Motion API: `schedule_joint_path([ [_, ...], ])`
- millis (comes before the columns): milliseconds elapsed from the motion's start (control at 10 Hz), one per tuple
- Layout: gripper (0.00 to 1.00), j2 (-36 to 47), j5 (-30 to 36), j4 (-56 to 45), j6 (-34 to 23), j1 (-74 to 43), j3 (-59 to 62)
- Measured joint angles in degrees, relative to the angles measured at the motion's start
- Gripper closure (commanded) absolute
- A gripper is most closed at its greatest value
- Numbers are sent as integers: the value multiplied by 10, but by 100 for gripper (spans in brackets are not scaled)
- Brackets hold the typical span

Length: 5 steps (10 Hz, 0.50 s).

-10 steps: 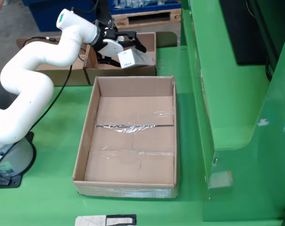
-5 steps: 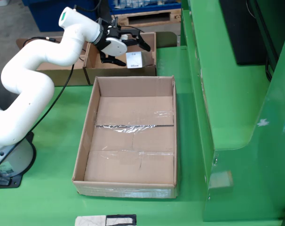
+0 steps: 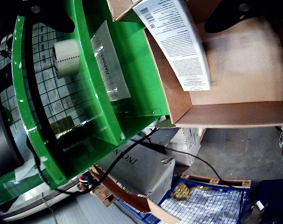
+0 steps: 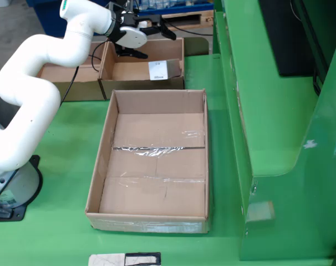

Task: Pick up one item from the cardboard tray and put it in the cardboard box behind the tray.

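Now the hand [image 4: 151, 40] has risen, packet [image 4: 158, 70] dropped.

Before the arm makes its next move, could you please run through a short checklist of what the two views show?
1. Item released: ok. The white packet lies in the cardboard box behind the tray, apart from the gripper.
2. Jaws open: ok. In the fixed view they stand spread, with nothing between them.
3. Gripper clear of the box: ok. It hangs above the rear wall, touching nothing.
4. Packet fully inside: not ok. In the wrist view the packet sticks out over the box's rim.
5. Another item to pick: not ok. The cardboard tray shows only its taped floor.
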Motion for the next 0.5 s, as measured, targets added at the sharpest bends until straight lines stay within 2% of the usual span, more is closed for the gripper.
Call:
schedule_joint_path([
  [500,0,113,0,0,6,35,1],
])
